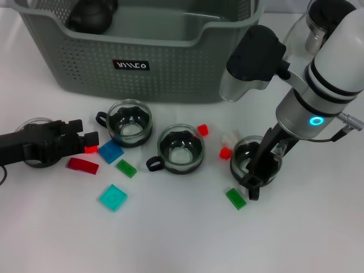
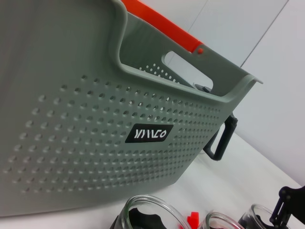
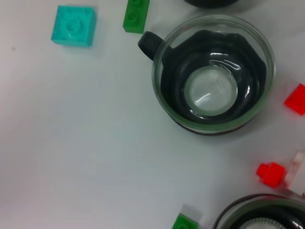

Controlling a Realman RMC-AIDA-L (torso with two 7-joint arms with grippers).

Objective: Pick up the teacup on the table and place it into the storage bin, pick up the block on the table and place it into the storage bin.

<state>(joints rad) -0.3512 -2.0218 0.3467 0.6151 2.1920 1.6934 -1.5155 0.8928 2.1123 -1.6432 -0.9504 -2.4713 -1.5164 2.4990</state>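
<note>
The grey-green storage bin (image 1: 142,51) stands at the back and fills the left wrist view (image 2: 95,119). In front of it sit three glass teacups: left (image 1: 129,122), middle (image 1: 181,149) (image 3: 212,81) and right (image 1: 253,159) (image 3: 262,217). My right gripper (image 1: 256,182) reaches down onto the near rim of the right teacup, which rests on the table. Blocks lie scattered: blue (image 1: 110,152), cyan (image 1: 113,197) (image 3: 74,26), green (image 1: 126,168) (image 3: 136,14), another green (image 1: 235,198), flat red (image 1: 82,165). My left gripper (image 1: 85,135) lies low at the left, open, with a small red block (image 1: 90,149) beside it.
A dark teapot (image 1: 91,14) sits inside the bin. A glass teapot (image 1: 310,28) with a black handle (image 2: 221,140) stands at the back right. Small red (image 1: 202,129) (image 1: 225,152) and white (image 1: 230,138) blocks lie between the middle and right cups. Another glass cup (image 1: 37,122) is under the left arm.
</note>
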